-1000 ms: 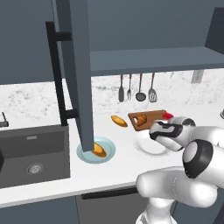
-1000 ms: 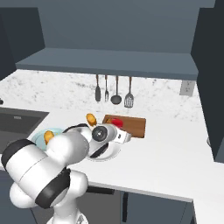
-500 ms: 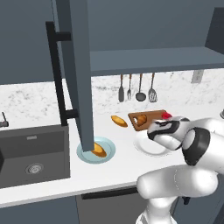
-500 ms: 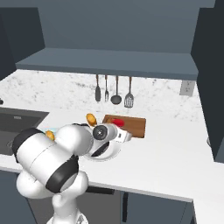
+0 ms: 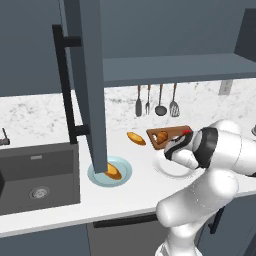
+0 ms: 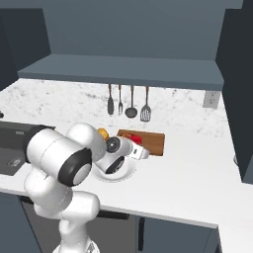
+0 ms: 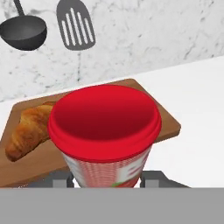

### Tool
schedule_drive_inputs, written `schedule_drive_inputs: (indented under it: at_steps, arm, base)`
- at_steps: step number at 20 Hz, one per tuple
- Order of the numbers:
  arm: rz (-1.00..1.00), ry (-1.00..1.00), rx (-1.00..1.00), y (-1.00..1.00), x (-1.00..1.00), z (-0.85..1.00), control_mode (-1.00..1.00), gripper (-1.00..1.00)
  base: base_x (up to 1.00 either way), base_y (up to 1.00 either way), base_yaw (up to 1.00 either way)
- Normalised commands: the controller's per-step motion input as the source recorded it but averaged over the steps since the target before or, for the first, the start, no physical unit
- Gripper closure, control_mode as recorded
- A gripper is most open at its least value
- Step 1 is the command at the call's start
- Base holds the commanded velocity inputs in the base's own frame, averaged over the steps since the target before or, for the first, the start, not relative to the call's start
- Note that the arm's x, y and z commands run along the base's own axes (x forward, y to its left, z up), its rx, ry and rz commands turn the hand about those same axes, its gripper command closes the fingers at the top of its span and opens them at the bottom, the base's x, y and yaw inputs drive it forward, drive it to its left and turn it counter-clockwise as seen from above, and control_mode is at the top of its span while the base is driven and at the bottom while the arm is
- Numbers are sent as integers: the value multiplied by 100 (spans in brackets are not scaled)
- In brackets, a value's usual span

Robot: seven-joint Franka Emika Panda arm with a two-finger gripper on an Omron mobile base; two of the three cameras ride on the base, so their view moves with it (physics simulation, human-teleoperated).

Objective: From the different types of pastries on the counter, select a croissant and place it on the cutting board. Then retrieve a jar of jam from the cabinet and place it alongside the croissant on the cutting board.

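The gripper [image 7: 107,179] is clamped on the small squat jar of jam with a red lid and a red-and-pale checked body [image 7: 105,131]; in the hand view the two dark fingertips [image 7: 59,179] sit at either side of the jar's lower body, and the lid faces the camera. The jar is carried above the counter, not resting on anything.

The relation that matters for the placing is that the brown wooden rectangular cutting board [image 7: 164,120] lies straight ahead of the jar, toward the back wall, with its long axis running crosswise to the gripper's line of sight. The plump golden-brown croissant [image 7: 28,127] lies on the board's left part as the hand view shows it, so the bare wood is on the other side. Judged from this, the jar should go forward and down onto that bare part, near the croissant but apart from it.

In the left base view the gripper [image 5: 176,146] hangs just at the board's [image 5: 170,132] near edge, over the rim of a white round plate [image 5: 167,170] on the white speckled counter [image 5: 135,192]. The long yellow-orange oval pastry [image 5: 136,138] lies just left of the board, and another orange pastry [image 5: 113,171] sits in a pale blue dish [image 5: 125,172] nearer the sink [image 5: 37,175], partly behind the open dark blue-grey cabinet door [image 5: 90,75].

The jar hides the board's middle and near edge in the hand view, so how much free wood lies beside the croissant is hard to judge. In the right base view the arm covers the board's [image 6: 150,141] left end.
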Motion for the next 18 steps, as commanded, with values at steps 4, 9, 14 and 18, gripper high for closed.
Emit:
schedule_drive_inputs:
  at_steps: [4,9,14,18]
  arm:
    - [-7,3,0,0,42,0,-100,100]
    - [-6,2,0,0,45,-12,-100,100]
    - [-2,0,0,-6,9,-38,-100,100]
    - [0,0,0,-15,21,-40,-100,100]
  base:
    - [0,0,0]
    - [0,0,0]
    - [0,0,0]
    - [0,0,0]
